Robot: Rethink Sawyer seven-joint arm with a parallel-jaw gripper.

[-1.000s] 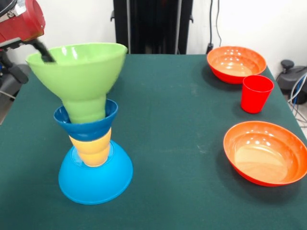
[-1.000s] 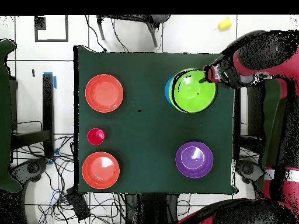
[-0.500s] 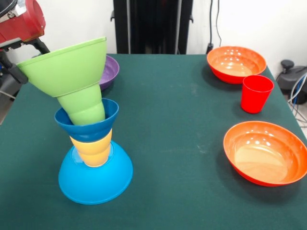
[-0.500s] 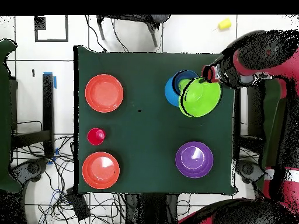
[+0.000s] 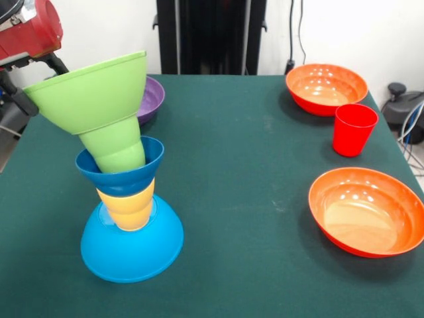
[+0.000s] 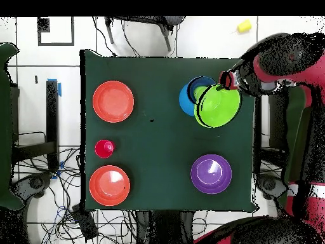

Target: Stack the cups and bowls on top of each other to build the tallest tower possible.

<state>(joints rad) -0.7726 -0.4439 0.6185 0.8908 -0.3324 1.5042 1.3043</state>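
**Tilted crown on a four-piece tower: the green bowl with open jaws at its rim**

The dark green cloth-covered table (image 5: 252,172) carries the whole scene; at its left edge in the front view stands the tower (image 5: 122,179), built on the large glossy light-blue plastic bowl (image 5: 132,248) set mouth down; on it sits a yellow stepped plastic cup (image 5: 126,205), then the small dark-blue plastic bowl (image 5: 119,173) mouth up, then a light-green plastic cup (image 5: 116,147) nested in it; the wide light-green plastic bowl (image 5: 89,93) crowns the pile but leans strongly outward, off the tower's axis. The red and black gripper (image 5: 30,63) is at that bowl's raised rim; the jaws are wide open at the rim, one black finger inside and one outside. Step in hand, as judged: seating the green bowl; the next move calls for levelling it over the cup, since this tilt could tip the upper pieces off.

Unstacked pieces: the purple plastic bowl (image 5: 151,99) lies just behind the tower; two wide orange plastic bowls (image 5: 326,88) (image 5: 368,211) and a small red plastic cup (image 5: 354,129) between them stand well apart on the opposite side; nothing blocks the way to them.
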